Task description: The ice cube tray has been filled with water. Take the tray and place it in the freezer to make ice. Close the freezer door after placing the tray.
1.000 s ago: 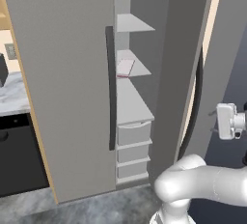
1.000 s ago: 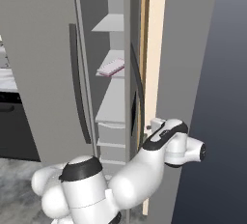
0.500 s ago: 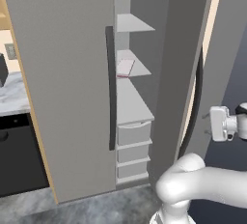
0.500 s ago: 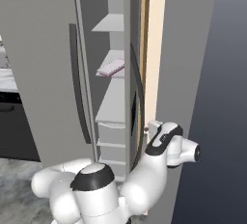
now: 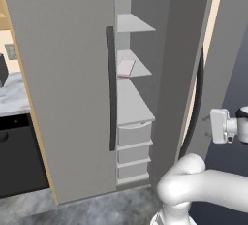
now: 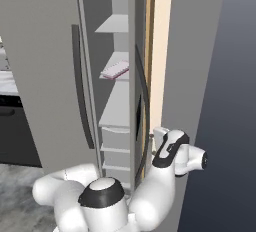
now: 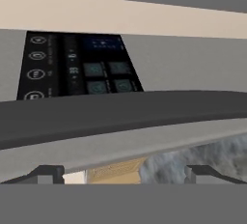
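The pale pink ice cube tray lies flat on a middle white shelf inside the freezer. The freezer door stands swung open, its long black curved handle facing my hand. My gripper is open and empty. It sits just outside the door at about mid-height, its fingertips both on the same side of the handle, short of it. The black dispenser panel is right in front of the hand.
The wider grey fridge door with its own black handle stands left of the freezer. Three pale drawers sit under the shelves. A dark appliance front and a marble counter lie at far left.
My hand has edged left, closer to the freezer door's handle. The tray and the door have not moved.
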